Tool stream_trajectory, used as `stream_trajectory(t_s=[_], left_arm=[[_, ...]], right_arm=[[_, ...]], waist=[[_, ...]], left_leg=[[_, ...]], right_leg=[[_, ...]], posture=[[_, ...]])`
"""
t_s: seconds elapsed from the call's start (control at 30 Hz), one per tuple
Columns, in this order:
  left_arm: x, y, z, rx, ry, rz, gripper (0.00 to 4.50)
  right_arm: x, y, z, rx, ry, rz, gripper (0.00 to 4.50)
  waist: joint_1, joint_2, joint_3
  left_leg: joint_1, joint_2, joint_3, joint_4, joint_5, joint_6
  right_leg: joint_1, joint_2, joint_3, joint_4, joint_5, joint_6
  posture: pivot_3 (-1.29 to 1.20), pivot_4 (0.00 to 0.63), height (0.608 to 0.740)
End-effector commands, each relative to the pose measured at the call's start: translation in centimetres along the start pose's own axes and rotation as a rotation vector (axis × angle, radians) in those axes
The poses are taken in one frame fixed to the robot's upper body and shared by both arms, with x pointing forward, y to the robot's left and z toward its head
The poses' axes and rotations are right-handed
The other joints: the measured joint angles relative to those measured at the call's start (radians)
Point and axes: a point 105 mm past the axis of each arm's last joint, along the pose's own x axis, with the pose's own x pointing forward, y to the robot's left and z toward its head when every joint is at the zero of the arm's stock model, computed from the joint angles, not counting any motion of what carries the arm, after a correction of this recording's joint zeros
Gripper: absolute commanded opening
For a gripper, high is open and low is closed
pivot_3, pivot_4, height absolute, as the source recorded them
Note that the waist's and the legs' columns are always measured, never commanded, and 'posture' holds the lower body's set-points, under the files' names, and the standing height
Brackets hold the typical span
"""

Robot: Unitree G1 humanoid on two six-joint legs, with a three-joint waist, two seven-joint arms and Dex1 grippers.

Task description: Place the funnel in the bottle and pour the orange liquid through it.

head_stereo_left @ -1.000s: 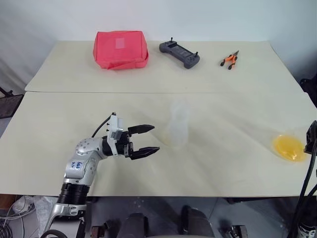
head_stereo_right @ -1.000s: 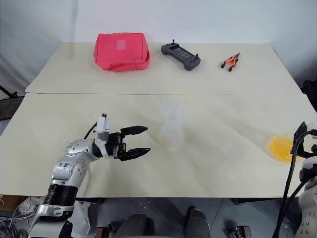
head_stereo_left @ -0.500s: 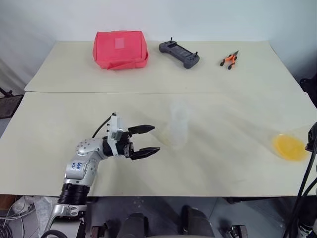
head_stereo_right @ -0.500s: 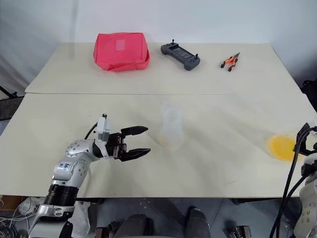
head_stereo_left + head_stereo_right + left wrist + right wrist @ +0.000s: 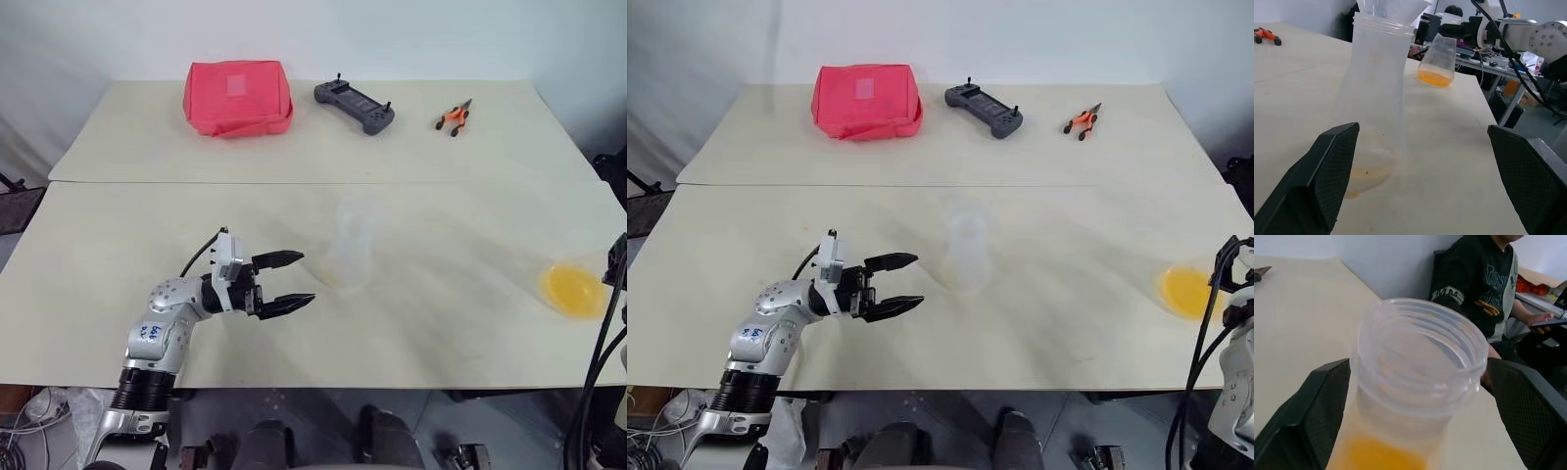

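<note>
The clear bottle point(image 5: 350, 257) stands upright mid-table, with the clear funnel point(image 5: 1393, 9) sitting in its neck and a faint orange trace at its base. My left gripper point(image 5: 306, 278) is open and empty, pointing at the bottle from its left with a short gap. The orange liquid point(image 5: 573, 291) lies at the bottom of a clear wide-mouthed cup point(image 5: 1420, 367) near the table's right edge. My right gripper point(image 5: 1418, 361) is open around that cup, one finger close to each wall; contact cannot be told.
At the back of the table lie a red pouch point(image 5: 238, 98), a grey controller point(image 5: 355, 106) and orange pliers point(image 5: 453, 117). A person in a dark sweatshirt point(image 5: 1474, 284) sits beyond the table's right edge, just behind the cup.
My right arm has shifted slightly at the table's right edge beside the cup. The cup, the bottle and my left gripper have kept their places.
</note>
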Motion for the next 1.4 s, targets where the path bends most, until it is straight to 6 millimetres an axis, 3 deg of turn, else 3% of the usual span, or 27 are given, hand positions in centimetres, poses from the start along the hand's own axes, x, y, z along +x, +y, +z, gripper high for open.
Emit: stream_trajectory(t_s=[0.03, 0.1, 0.13, 0.37, 0.5, 0.67, 1.0, 1.17, 1.4], left_arm=[[-0.1, -0.3, 1.0, 0.035, -0.025, -0.007, 4.5], [-0.3, -0.3, 1.0, 0.037, -0.022, -0.003, 4.5], [-0.4, -0.3, 0.9, 0.037, -0.02, -0.002, 4.5], [-0.9, -0.1, 0.6, 0.038, -0.013, -0.008, 4.5], [-1.3, 0.4, 0.4, 0.043, -0.006, -0.026, 4.5], [-1.3, 1.6, 0.4, 0.076, -0.022, -0.045, 4.5], [-1.3, 2.2, 1.2, 0.109, -0.056, -0.082, 4.5], [-1.4, 2.3, 1.6, 0.12, -0.08, -0.098, 4.5], [-1.5, 2.9, 2.1, 0.141, -0.066, -0.12, 4.5]], right_arm=[[-0.2, -0.4, 1.6, -0.016, -0.074, -0.011, 3.55], [-0.5, -0.2, 1.6, -0.015, -0.079, 0.005, 2.91], [-0.6, -0.1, 1.5, -0.014, -0.08, 0.01, 2.79], [-1.5, 1.9, 3.0, -0.002, -0.124, 0.088, 2.79], [-2.5, 6.2, 5.7, -0.08, -0.214, 0.251, 2.79], [-4.0, 11.6, 7.1, -0.219, -0.303, 0.476, 2.79], [-6.3, 18.3, 11.0, -0.492, -0.588, 0.71, 2.79], [-9.1, 21.2, 11.6, -0.604, -0.726, 0.881, 2.79], [-11.5, 23.6, 11.9, -0.743, -0.862, 0.982, 2.79]], waist=[[0.0, 0.0, 0.0], [0.0, 0.0, 0.0], [0.001, 0.0, 0.0], [-0.001, 0.002, 0.001], [-0.003, 0.005, 0.001], [-0.004, 0.005, 0.001], [-0.001, 0.005, 0.001], [-0.003, 0.004, 0.001], [-0.003, 0.003, 0.002]], left_leg=[[0.0, 0.0, 0.0, 0.0, 0.0, 0.0], [0.0, 0.0, 0.0, 0.0, 0.0, 0.0], [0.0, 0.0, 0.0, 0.0, 0.0, 0.0], [0.0, 0.0, 0.0, 0.0, 0.0, 0.0], [0.0, 0.0, 0.0, 0.0, 0.0, 0.0], [0.0, 0.0, 0.0, 0.0, 0.0, 0.0], [-0.003, -0.001, 0.001, -0.001, 0.0, 0.0], [-0.004, -0.001, 0.001, -0.001, 0.0, 0.0], [-0.005, -0.001, 0.001, -0.001, 0.0, 0.0]], right_leg=[[0.0, 0.0, 0.0, 0.0, 0.0, 0.0], [0.0, 0.0, 0.0, 0.0, 0.0, 0.0], [0.0, 0.0, 0.0, 0.0, 0.0, 0.0], [0.0, 0.0, 0.0, 0.0, 0.0, 0.0], [0.0, 0.0, 0.0, 0.0, 0.0, 0.0], [-0.001, 0.0, 0.0, 0.0, 0.0, 0.0], [-0.003, 0.0, 0.0, -0.003, 0.001, 0.001], [-0.003, 0.0, -0.001, -0.005, 0.001, 0.002], [-0.003, 0.0, -0.001, -0.005, 0.001, 0.002]], posture=[[0.0, 0.15, 0.74], [0.0, 0.15, 0.74], [0.0, 0.15, 0.74], [0.0, 0.15, 0.74], [0.0, 0.15, 0.74], [0.0, 0.15, 0.74], [0.0, 0.15, 0.74], [0.0, 0.15, 0.74], [0.0, 0.15, 0.74]])
